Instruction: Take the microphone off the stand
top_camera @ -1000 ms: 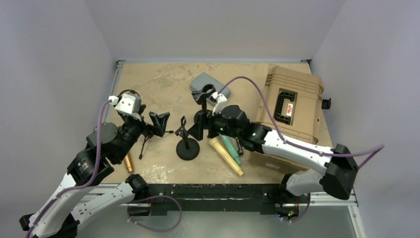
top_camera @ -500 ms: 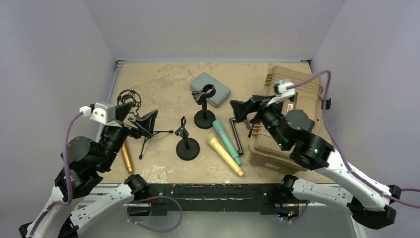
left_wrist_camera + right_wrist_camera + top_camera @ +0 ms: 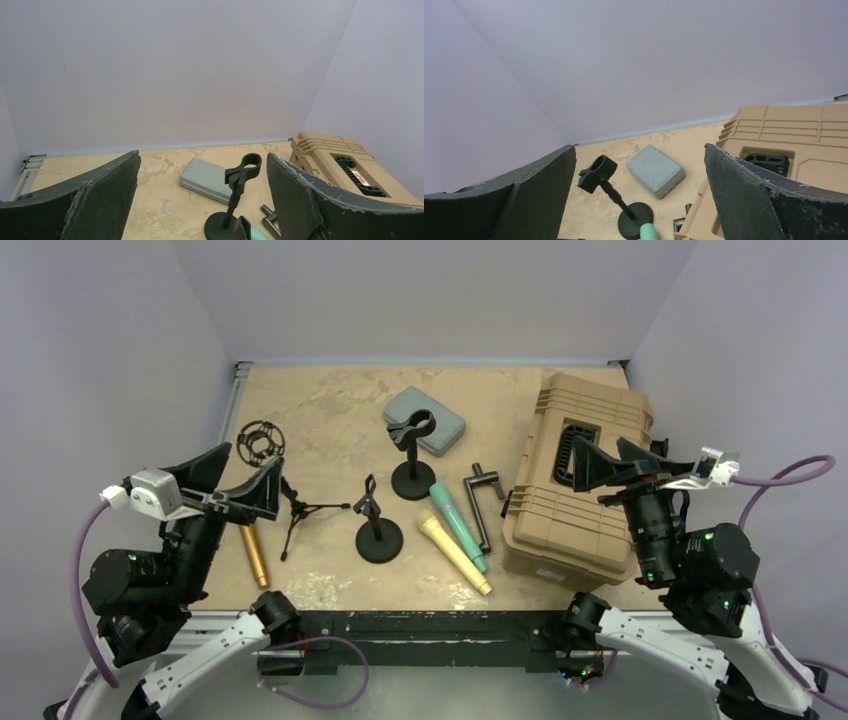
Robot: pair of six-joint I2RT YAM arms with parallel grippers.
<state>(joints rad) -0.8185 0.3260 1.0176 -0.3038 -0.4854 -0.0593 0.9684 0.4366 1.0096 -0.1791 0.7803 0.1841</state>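
The black microphone stand (image 3: 412,458) stands upright mid-table with its clip empty. It also shows in the left wrist view (image 3: 243,175) and the right wrist view (image 3: 605,175). A green microphone (image 3: 458,524) lies flat by the stand's base, next to a yellow microphone (image 3: 455,554). The green one's tip shows in the right wrist view (image 3: 649,232). My left gripper (image 3: 237,480) is open and empty, raised at the near left. My right gripper (image 3: 614,460) is open and empty, raised over the tan case (image 3: 580,490).
A second small black stand (image 3: 378,530), a tripod (image 3: 300,510), a shock mount (image 3: 260,438) and a gold microphone (image 3: 255,558) lie at the left. A grey pouch (image 3: 425,420) lies behind the stand. A black bracket (image 3: 480,502) lies beside the tan case.
Both arms have pulled back from the middle of the table and risen, the right one away from the stand to above the tan case. The microphones have not moved.
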